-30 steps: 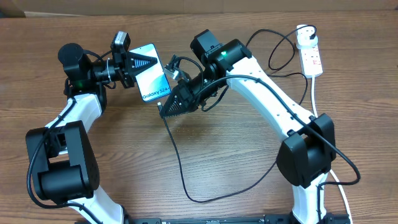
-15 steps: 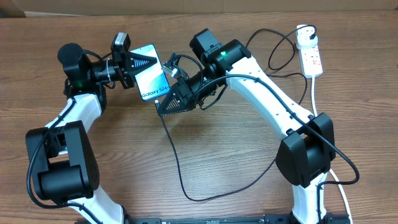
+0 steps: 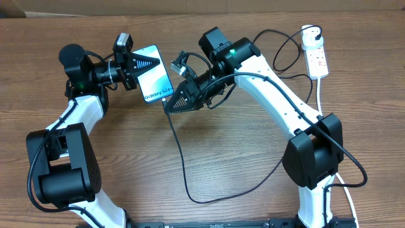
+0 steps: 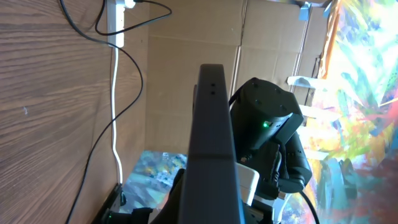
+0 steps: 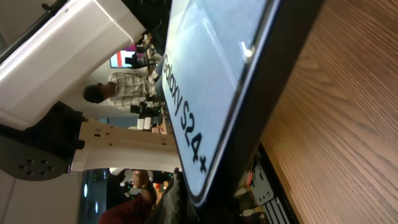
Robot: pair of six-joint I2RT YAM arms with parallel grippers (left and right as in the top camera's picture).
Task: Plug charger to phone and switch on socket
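Observation:
My left gripper (image 3: 149, 64) is shut on the phone (image 3: 155, 82) and holds it tilted above the table, with the "Galaxy S24+" end toward the right arm. The phone shows edge-on in the left wrist view (image 4: 214, 137) and fills the right wrist view (image 5: 205, 74). My right gripper (image 3: 169, 106) is shut on the tip end of the charger (image 3: 181, 164), right at the phone's lower end. The connector itself sticks out between the jaws and the phone. The black cable loops across the table to the socket (image 3: 318, 60) at the far right, where its plug (image 3: 310, 31) sits.
The socket's white cord (image 3: 323, 95) runs down the right side past the right arm's base (image 3: 313, 158). The black cable loop lies on the wooden table in front of both arms. The socket also shows in the left wrist view (image 4: 115, 22).
My right gripper has moved up and slightly right with the cable tip, closer to the phone's lower end. The left arm and phone have not moved.

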